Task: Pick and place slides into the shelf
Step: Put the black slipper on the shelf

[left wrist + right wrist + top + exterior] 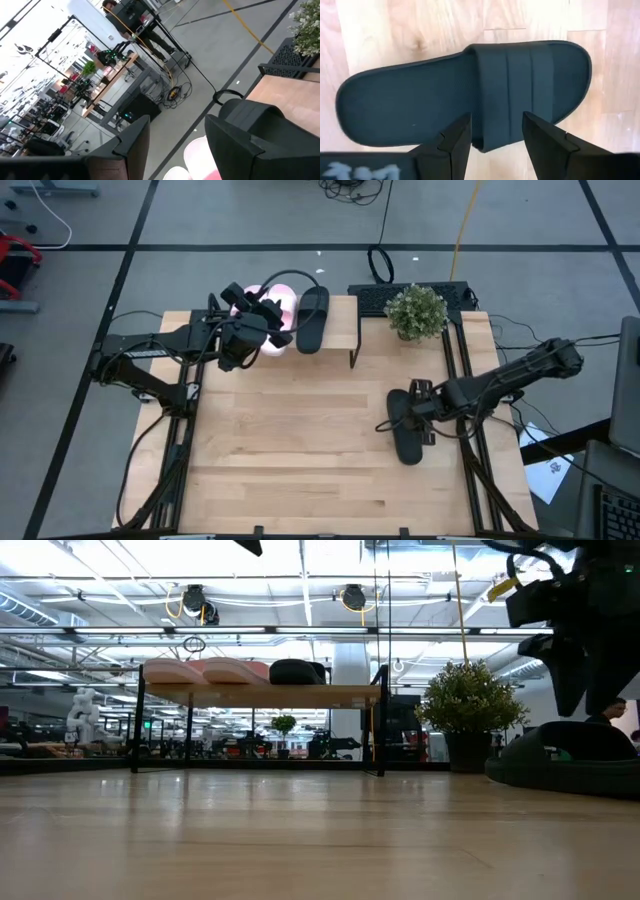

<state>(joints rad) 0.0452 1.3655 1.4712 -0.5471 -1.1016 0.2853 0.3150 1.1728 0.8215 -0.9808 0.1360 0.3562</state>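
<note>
Two pale pink slides point(268, 320) and one black slide point(313, 320) lie side by side on the light-wood shelf point(340, 330) at the table's far edge; the low view shows them on its board point(260, 695). My left gripper point(268, 310) hangs open above the pink slides, and one pink slide point(197, 155) shows between its fingers. The second black slide point(405, 428) lies sole-down on the tabletop at the right. My right gripper point(492, 145) is open and points down just above its strap point(530, 85), touching nothing that shows.
A potted plant point(416, 310) stands at the far right beside the shelf, with a black mesh object point(375, 298) behind it. Bare tabletop point(290, 450) spreads across the middle and near left. Cables run along the floor beyond the far edge.
</note>
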